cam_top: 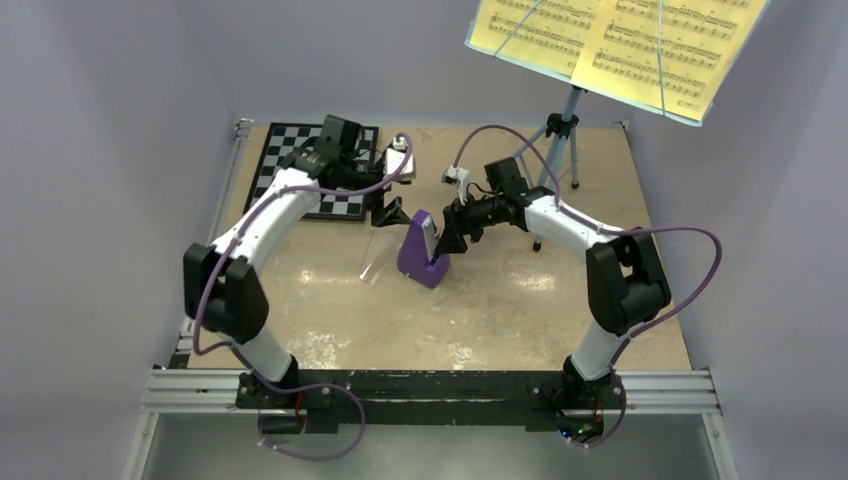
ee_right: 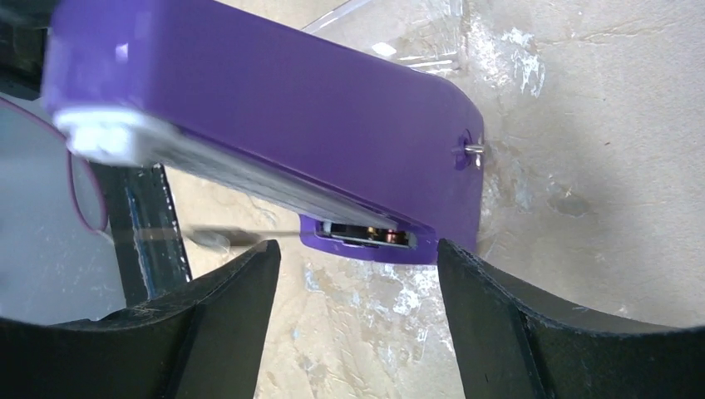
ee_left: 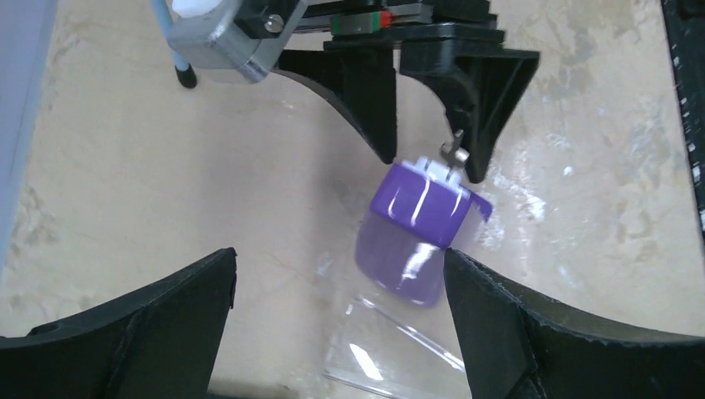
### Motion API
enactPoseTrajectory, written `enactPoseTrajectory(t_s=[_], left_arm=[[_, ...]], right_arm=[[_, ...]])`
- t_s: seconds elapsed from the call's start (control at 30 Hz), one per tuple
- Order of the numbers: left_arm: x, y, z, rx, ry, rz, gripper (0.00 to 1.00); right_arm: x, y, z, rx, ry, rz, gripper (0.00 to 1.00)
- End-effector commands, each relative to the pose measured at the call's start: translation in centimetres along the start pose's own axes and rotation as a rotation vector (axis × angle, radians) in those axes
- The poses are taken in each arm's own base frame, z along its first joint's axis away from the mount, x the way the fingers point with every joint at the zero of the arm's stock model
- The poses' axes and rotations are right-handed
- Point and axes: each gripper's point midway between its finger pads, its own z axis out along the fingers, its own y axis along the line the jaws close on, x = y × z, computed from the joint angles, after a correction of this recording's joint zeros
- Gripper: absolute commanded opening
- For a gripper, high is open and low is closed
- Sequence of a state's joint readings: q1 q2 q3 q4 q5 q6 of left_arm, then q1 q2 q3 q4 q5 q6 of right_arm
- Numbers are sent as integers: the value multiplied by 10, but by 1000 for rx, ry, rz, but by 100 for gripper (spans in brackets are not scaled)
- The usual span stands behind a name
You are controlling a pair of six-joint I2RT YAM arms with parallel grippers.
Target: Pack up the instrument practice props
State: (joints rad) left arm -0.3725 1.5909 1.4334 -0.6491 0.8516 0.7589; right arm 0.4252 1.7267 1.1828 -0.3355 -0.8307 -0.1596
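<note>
The small purple pyramid metronome [cam_top: 423, 252] stands on the table between my two grippers, its face panel uncovered. My left gripper [cam_top: 390, 213] hovers just left of it, open wide, with the metronome, the table and a clear cover [ee_left: 397, 347] showing between its fingers [ee_left: 339, 258]. My right gripper [cam_top: 450, 236] is open at the metronome's right side; the purple body [ee_right: 274, 108] sits just beyond its fingertips [ee_right: 357, 245], not between them. The light blue tripod music stand [cam_top: 566, 118] stands at the back right, holding the yellow sheet of music [cam_top: 612, 45].
A black-and-white checkerboard [cam_top: 285, 160] lies at the back left under my left arm. The clear cover [cam_top: 374, 264] lies flat just left of the metronome. One stand leg with a black foot [ee_left: 184, 73] reaches toward the middle.
</note>
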Motion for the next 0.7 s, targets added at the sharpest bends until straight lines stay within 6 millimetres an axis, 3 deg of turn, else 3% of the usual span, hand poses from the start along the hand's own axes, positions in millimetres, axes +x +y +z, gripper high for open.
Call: enactPoseTrajectory(t_s=[0.0,0.1,0.27,0.43,0.67], left_arm=[[-21,-4,9,202,-102,241,100],[-24,-2,15,230,-116,252,98],[-24,-32,11,316,-120,269,95],[-15,-48,14,355,-91,230,94],[4,-57,20,416,-9,169,74]], right_arm=[[-23,12,-7,-37,-43,-48,74],[-29,15,-9,-41,-53,-39,73],[-27,13,-6,-44,-47,-7,72],[-21,12,-5,-40,-38,-5,72],[-21,8,-4,-30,-35,-21,71]])
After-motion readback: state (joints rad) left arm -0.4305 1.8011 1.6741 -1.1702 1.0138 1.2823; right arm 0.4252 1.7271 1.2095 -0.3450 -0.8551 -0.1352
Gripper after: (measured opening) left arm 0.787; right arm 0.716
